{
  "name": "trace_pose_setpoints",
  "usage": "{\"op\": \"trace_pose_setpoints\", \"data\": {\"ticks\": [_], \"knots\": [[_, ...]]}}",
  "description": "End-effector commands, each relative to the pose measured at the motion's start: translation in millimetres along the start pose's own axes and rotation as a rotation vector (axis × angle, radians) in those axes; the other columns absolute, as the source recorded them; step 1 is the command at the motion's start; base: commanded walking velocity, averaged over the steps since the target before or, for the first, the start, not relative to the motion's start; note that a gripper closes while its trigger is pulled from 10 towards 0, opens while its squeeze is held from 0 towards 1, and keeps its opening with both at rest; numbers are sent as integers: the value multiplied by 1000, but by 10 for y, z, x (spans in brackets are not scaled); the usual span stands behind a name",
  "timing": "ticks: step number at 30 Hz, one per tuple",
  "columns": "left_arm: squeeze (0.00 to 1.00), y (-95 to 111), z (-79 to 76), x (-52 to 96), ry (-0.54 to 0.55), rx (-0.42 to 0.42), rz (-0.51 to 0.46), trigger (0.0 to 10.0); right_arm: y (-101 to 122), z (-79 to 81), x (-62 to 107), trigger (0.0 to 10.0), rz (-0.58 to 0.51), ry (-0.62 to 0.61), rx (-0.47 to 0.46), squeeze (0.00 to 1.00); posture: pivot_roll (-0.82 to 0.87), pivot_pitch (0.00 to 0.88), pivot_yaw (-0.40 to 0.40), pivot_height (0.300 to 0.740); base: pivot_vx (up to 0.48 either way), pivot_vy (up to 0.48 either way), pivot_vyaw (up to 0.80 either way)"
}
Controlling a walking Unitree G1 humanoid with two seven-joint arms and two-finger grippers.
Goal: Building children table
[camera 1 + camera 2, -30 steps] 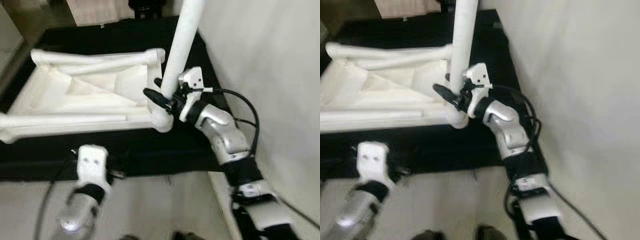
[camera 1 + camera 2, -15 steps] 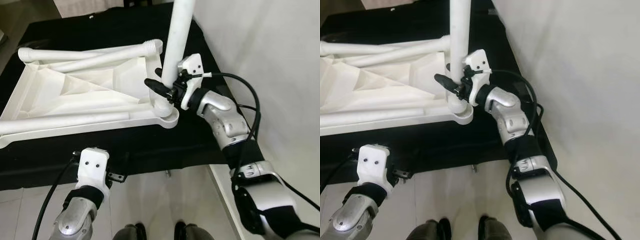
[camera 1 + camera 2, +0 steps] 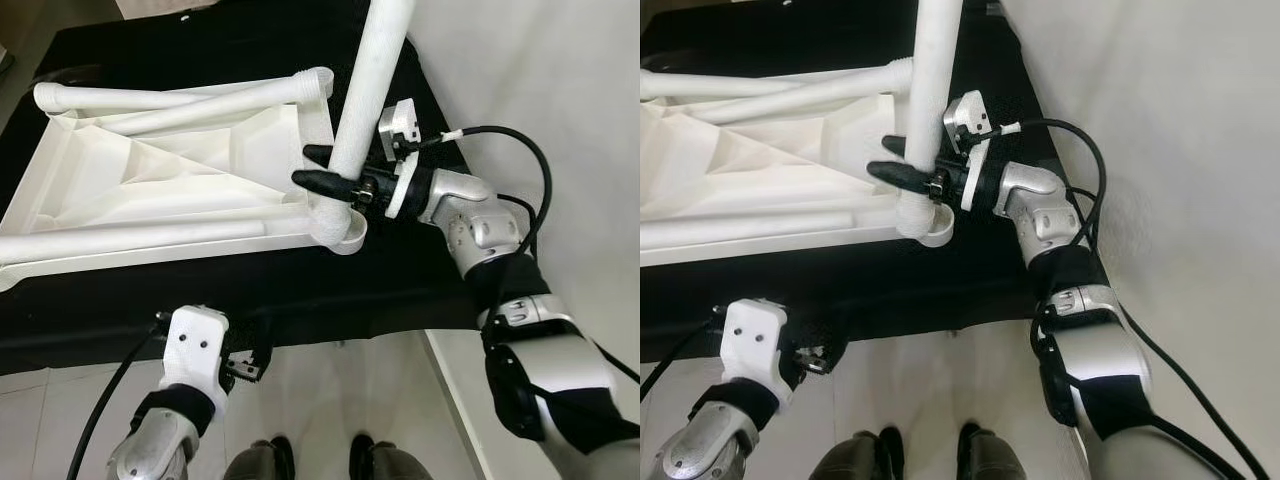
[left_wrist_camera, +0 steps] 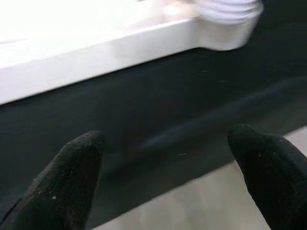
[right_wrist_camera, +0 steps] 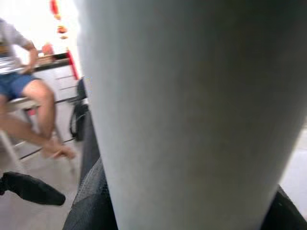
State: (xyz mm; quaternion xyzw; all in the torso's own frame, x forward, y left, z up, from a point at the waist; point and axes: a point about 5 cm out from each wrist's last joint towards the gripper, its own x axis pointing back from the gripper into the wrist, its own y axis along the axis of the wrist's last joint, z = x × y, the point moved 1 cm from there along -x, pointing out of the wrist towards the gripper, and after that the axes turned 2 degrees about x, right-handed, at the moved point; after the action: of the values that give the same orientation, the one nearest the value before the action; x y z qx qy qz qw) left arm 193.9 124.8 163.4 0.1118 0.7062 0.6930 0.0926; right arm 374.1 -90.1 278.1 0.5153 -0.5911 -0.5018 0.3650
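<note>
Table leg (image 3: 362, 110) upright, clamped betw. right end effector (image 3: 322, 168) fingers

The right gripper (image 3: 908, 172) is clamped around the upright white table leg (image 3: 932, 90), just above the round socket (image 3: 925, 226) at the near right corner of the upturned white tabletop (image 3: 750, 190). That tabletop lies on a black bench (image 3: 890, 285), toward its left side. Down at the bench's near edge, the left gripper (image 3: 808, 358) hangs low, fingers hard to read.
</note>
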Motion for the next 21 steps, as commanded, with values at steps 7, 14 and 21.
{"op": "trace_pose_setpoints", "data": {"ticks": [7, 14, 21], "knots": [[0, 7, -75, 103, -50, 69, -16, 10000, -152, -18, -49, 10000, 82, 39, -42, 0, 22, 387, 33, 740, 0, 0, 0], [0, 38, -117, 145, -89, 109, -47, 10000, 3, -23, -51, 10000, 16, 135, -109, 0, 20, 407, 33, 740, 0, 0, 0], [0, 50, -153, 200, -107, 123, -48, 10000, 102, 3, 70, 10000, 32, 284, -118, 0, 17, 419, 35, 740, 0, 0, 0]]}}
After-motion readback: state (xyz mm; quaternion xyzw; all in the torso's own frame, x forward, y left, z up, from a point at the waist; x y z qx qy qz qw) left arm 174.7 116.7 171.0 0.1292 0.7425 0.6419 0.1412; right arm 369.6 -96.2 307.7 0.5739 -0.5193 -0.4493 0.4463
